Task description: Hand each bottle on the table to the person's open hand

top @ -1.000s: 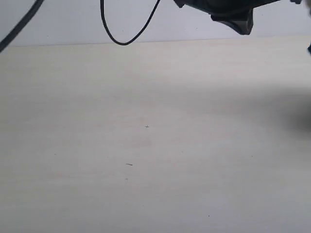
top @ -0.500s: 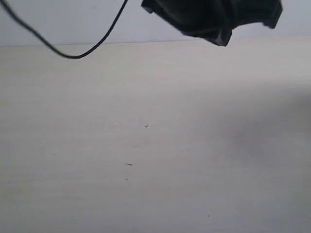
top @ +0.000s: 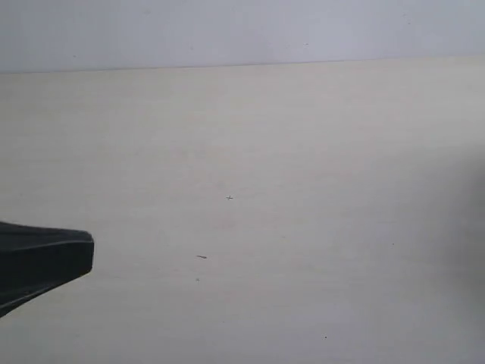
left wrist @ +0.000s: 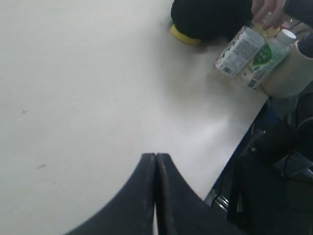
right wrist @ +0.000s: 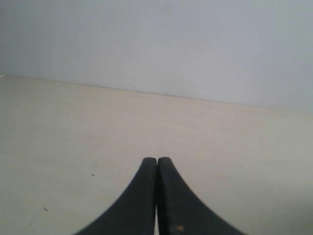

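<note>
Near the tabletop edge, squarish bottle and second bottle side by side, touching, both tilted, tops just under a person's hand. Well apart from them, left claw above the tabletop. Right claw above the tabletop too, wall behind.

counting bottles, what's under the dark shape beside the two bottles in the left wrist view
Only the rounded end of a yellow bottle pokes out from under the dark shape; the rest is covered, and whether anything else lies under there cannot be seen.
</note>
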You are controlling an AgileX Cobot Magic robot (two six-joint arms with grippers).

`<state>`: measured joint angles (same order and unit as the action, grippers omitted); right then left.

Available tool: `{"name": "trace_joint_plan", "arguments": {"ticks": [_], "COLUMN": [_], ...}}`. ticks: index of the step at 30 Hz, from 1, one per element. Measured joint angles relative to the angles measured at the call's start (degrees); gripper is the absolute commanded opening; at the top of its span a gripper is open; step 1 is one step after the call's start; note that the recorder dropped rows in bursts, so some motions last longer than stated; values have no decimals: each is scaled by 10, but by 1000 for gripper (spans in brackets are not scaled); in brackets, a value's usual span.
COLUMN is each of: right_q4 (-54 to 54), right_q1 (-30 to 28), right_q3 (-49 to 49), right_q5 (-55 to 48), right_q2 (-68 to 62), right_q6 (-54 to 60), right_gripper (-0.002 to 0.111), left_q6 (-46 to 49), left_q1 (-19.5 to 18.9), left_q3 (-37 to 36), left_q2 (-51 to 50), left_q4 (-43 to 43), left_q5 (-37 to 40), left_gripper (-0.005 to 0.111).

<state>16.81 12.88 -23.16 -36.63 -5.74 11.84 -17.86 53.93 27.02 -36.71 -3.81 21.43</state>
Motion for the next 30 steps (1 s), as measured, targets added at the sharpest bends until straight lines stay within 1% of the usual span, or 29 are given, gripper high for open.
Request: {"name": "trace_joint_plan", "arguments": {"ticks": [2,5,7,9,10,11,12,14,16,21,23,26,30], "right_q4": [0,0,0,0,0,0,0,0,0,0,0,0,0], "right_q1": [0,0,0,0,0,0,0,0,0,0,0,0,0], "right_q3": [0,0,0,0,0,0,0,0,0,0,0,0,0], "right_q5": [0,0,0,0,0,0,0,0,0,0,0,0,0], "right_q2": [0,0,0,0,0,0,0,0,0,0,0,0,0], "right_q6": [0,0,0,0,0,0,0,0,0,0,0,0,0], "right_gripper": [0,0,0,0,0,0,0,0,0,0,0,0,0], "left_q6": [-1,-1,-1,-1,-1,3,8,22,38,108,139,157,160], "left_q1": [0,0,0,-4,-12,-29,-52,-105,-172,-331,-386,-452,-520], "left_q3": [-2,-2,-2,-4,-7,-11,-20,-36,-58,-122,-146,-177,-210], "left_q2": [33,52,54,62,70,79,97,128,175,288,327,359,364], "left_q4": [-2,-2,0,15,19,22,26,31,34,38,38,38,38], "left_q5": [43,60,60,37,21,1,-32,-73,-96,-104,-104,-105,-105], "left_gripper": [0,0,0,0,0,0,0,0,0,0,0,0,0]}}
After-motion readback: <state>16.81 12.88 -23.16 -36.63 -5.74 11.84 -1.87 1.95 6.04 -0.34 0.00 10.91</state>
